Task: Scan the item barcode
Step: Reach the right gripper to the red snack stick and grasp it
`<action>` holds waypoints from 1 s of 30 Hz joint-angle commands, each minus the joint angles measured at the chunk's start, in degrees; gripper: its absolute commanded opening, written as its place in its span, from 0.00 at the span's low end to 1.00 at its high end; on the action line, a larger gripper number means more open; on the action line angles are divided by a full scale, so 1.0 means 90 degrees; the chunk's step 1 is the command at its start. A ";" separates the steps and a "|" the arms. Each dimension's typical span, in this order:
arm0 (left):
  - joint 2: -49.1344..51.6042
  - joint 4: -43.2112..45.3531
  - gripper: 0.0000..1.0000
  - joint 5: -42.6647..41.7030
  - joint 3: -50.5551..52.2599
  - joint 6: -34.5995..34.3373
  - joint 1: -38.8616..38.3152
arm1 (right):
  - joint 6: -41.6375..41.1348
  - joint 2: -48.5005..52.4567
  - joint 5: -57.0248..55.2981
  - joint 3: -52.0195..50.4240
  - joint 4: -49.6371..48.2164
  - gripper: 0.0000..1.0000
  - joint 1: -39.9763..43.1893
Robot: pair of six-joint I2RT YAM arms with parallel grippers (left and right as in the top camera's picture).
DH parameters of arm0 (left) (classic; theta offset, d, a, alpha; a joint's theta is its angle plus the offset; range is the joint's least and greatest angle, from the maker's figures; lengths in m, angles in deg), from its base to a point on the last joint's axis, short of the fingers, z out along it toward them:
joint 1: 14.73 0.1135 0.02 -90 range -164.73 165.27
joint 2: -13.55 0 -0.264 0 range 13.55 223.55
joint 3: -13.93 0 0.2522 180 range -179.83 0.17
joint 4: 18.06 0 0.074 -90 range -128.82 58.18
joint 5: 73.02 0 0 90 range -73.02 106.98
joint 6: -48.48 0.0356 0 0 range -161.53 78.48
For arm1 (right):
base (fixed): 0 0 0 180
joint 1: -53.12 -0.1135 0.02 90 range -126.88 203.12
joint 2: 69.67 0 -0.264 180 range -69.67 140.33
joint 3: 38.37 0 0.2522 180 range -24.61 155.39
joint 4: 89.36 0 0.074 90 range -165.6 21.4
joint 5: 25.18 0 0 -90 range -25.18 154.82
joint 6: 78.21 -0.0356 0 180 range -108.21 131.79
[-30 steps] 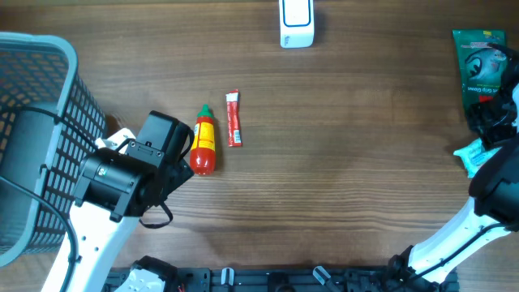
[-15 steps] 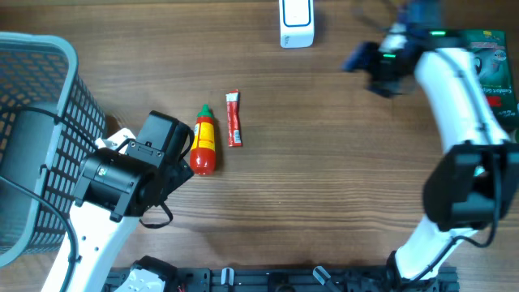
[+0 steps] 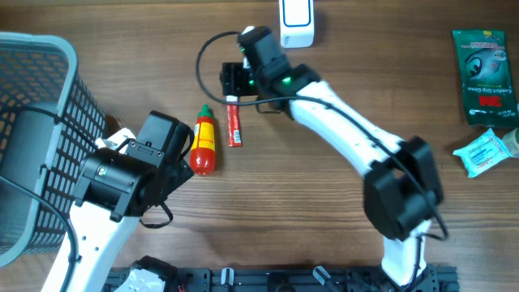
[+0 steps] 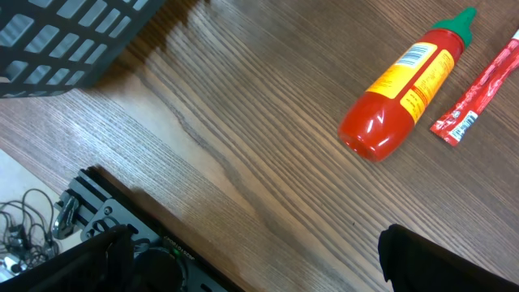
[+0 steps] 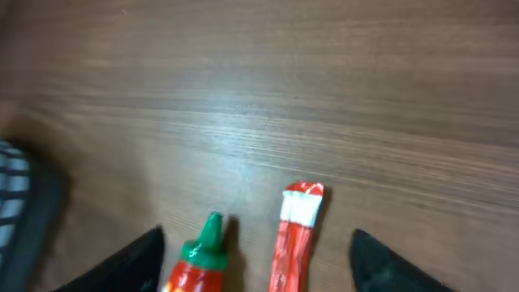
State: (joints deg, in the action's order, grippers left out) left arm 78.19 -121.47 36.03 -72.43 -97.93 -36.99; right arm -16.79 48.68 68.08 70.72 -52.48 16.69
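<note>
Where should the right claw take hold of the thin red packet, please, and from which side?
Probably across its narrow width near the far end, coming straight down from above. The packet lies flat on the table, long and thin, so only its two long edges offer a pinch. The bottle lies alongside, but its slim cap end leaves more finger room there. The open right claw hovers nearby.

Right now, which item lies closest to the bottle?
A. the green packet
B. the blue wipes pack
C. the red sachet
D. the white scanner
C: the sachet lies alongside the bottle, roughly parallel to it, with a narrow strip of bare table between them.
</note>
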 commanded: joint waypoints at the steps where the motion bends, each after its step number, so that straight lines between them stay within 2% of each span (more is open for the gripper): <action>1: -0.0051 0.0000 1.00 0.0129 -0.0019 0.0056 -0.0027 | 0.0214 0.0680 0.0396 -0.0022 -0.0605 0.68 0.0078; 16: -0.0051 0.0000 1.00 0.0129 -0.0019 0.0056 -0.0027 | 0.0580 0.1710 0.1037 -0.0022 -0.0872 0.66 0.0066; 21: -0.0051 0.0002 1.00 0.0129 -0.0019 0.0056 -0.0027 | 0.0678 0.1943 0.1081 -0.0022 -0.0631 0.49 0.0066; 23: -0.0051 0.0002 1.00 0.0129 -0.0019 0.0056 -0.0027 | 0.0670 0.2033 0.1069 -0.0022 -0.0554 0.31 0.0066; 25: -0.0051 0.0002 1.00 0.0129 -0.0019 0.0056 -0.0027 | 0.0568 0.2035 0.0704 -0.0022 -0.0512 0.05 0.0068; 30: -0.0051 0.0000 1.00 0.0129 -0.0019 0.0056 -0.0027 | 0.0253 0.1991 0.0185 0.0019 -0.0284 0.05 0.0104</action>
State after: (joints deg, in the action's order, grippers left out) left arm 78.19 -121.44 36.03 -72.43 -97.93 -36.99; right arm -12.81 63.87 74.92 71.07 -57.62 17.26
